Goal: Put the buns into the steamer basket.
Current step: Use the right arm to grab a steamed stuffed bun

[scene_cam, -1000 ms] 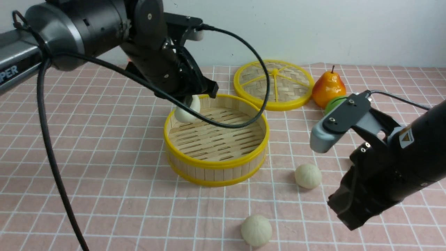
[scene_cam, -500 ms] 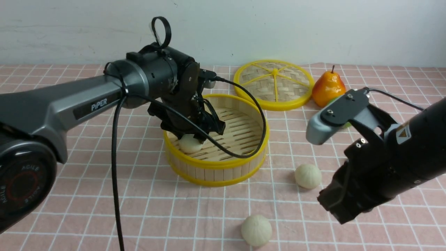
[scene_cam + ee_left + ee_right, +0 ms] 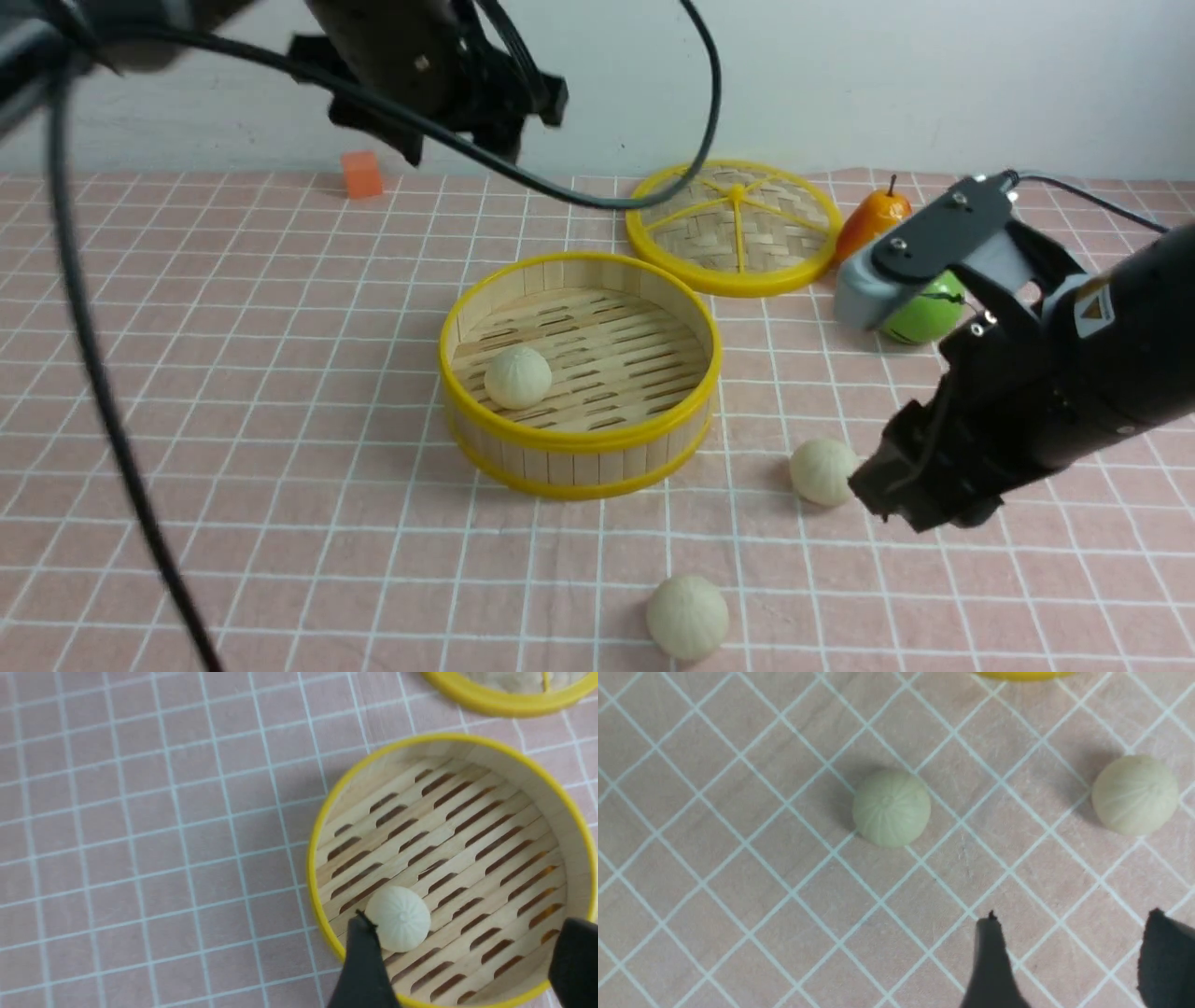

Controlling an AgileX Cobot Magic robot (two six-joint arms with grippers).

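Observation:
The steamer basket (image 3: 579, 462) stands mid-table with one bun (image 3: 517, 377) on its slatted floor, near its left wall. My left gripper (image 3: 476, 131) is open and empty, high above the basket's far left side. In the left wrist view it (image 3: 467, 933) hangs over the basket (image 3: 322, 849), and the bun (image 3: 398, 918) lies beside one finger. Two more buns lie on the cloth, one right of the basket (image 3: 822, 471) and one at the front (image 3: 687, 616). My right gripper (image 3: 920, 504) is open, just right of the right-hand bun. Its wrist view shows its fingers (image 3: 1073, 924) apart and both buns (image 3: 892, 807) (image 3: 1134, 794).
The flat woven lid (image 3: 735, 224) lies behind the basket, and its rim shows in the left wrist view (image 3: 467, 695). A pear (image 3: 873, 229) and a green striped ball (image 3: 920, 313) sit at the right rear, partly behind my right arm. An orange cube (image 3: 361, 174) is at the far left rear.
My left gripper let go of the bun inside the basket and rose well above it. My right gripper moved farther in, up beside the right-hand bun.

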